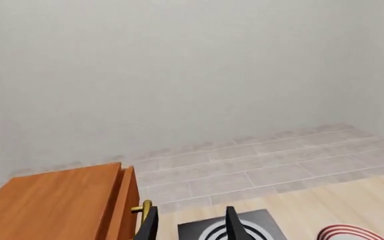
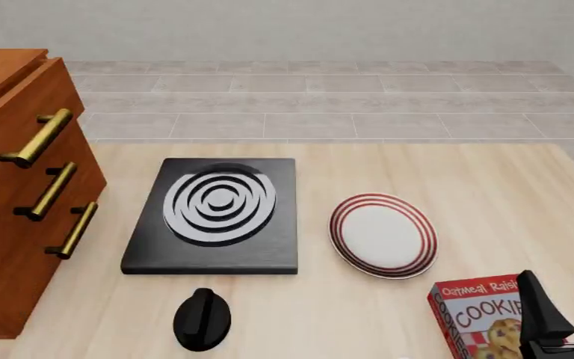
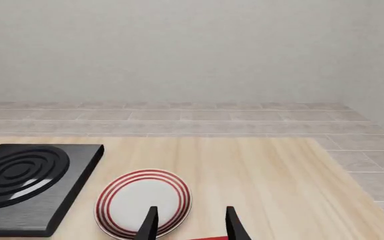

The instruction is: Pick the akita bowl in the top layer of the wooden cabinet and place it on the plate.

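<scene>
The wooden cabinet (image 2: 8,224) stands at the table's left with three brass bar handles. Its top layer (image 2: 30,123) looks shut, and the akita bowl is hidden. The plate (image 2: 382,234), white with red rings, lies right of centre on the table. My left gripper (image 1: 190,227) shows only in the left wrist view, open and empty, near the cabinet's top handle (image 1: 142,207). At the front right corner my right gripper (image 2: 566,299) is open and holds nothing. In the right wrist view the right gripper (image 3: 190,225) points toward the plate (image 3: 142,200).
A black slab (image 2: 212,217) with grey-white rings lies between the cabinet and the plate, with a black knob (image 2: 202,320) in front of it. A red cookie box (image 2: 477,314) stands just left of the right gripper. Tiled floor and a wall lie beyond the table.
</scene>
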Robot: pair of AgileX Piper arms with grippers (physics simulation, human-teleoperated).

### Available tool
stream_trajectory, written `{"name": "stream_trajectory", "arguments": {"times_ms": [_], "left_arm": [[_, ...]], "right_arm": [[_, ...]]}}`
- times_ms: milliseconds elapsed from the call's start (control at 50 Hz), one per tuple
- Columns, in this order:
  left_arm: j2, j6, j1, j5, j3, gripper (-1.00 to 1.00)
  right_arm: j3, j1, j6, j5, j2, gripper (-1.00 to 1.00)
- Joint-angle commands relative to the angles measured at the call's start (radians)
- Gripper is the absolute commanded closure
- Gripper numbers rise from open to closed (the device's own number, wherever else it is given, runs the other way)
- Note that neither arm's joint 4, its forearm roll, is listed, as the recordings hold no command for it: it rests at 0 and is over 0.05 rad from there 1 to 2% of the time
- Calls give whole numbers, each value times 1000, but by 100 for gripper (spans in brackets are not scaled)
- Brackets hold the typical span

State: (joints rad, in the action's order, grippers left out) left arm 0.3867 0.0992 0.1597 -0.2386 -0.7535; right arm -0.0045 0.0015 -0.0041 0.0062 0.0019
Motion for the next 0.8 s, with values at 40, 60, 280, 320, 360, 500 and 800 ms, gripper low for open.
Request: {"name": "stream_trajectory", "arguments": {"times_ms": [40,60,280,320,360,500,800], "left_arm": [[55,23,15,-46,-102,-100],[55,23,15,-46,-102,-100],[146,4,15,-110,-194,-100],[156,-9,15,-119,-204,-100],[169,-6,13,-132,-216,-100],[228,-20,-24,-185,-244,-100],[319,-15,-28,-244,-311,-100]], "right_arm": [[0,1,0,0,0,-100],[0,1,0,0,0,-100],[1,-3,-2,-1,1,-100],[1,-4,-2,-1,0,-100],[0,-4,-2,-1,0,-100],[0,-10,-5,2,2,-100],[0,-8,-4,1,6,-100]]}}
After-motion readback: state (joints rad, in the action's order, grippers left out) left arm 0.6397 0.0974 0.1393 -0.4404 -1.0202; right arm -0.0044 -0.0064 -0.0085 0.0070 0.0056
